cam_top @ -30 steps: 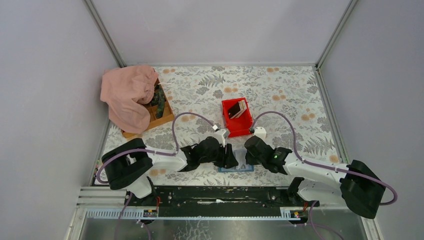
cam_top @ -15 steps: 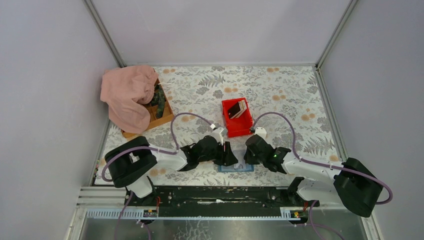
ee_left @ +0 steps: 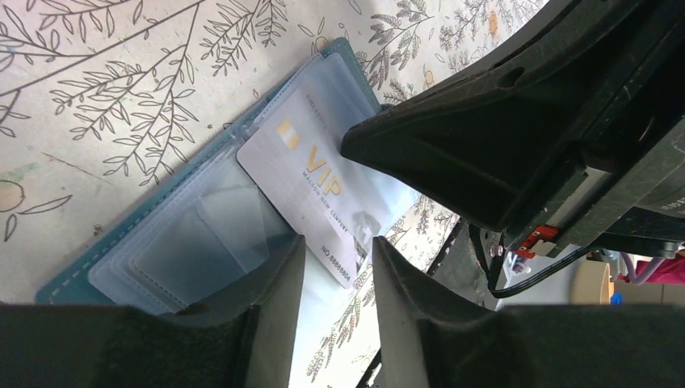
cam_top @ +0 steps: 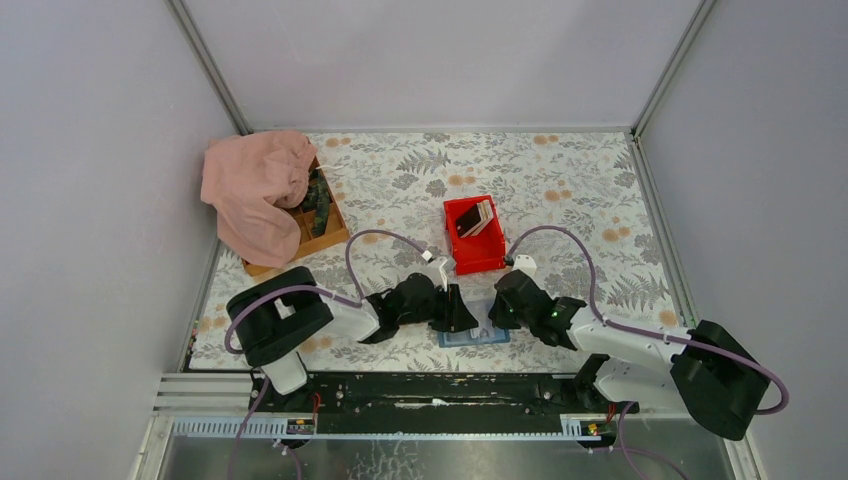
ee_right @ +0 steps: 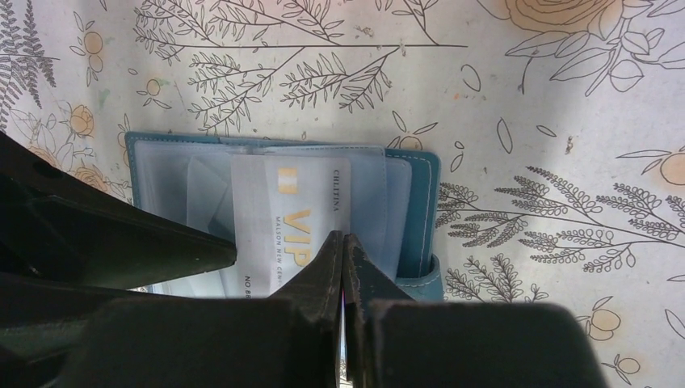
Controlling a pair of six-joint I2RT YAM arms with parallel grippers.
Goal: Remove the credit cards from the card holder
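Floral tabletop [ee_right: 525,81]; wrist views show VIP card [ee_left: 315,194], left end effector [ee_left: 338,246] parted, right end effector [ee_right: 343,238] closed.

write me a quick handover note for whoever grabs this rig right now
Left gripper: jaws apart around the end of the VIP card, not clearly clamped.
Right gripper: shut, tip down on the open card holder.
Done: some credit cards sit in the red bin.
Left: pull the VIP card free of its sleeve.
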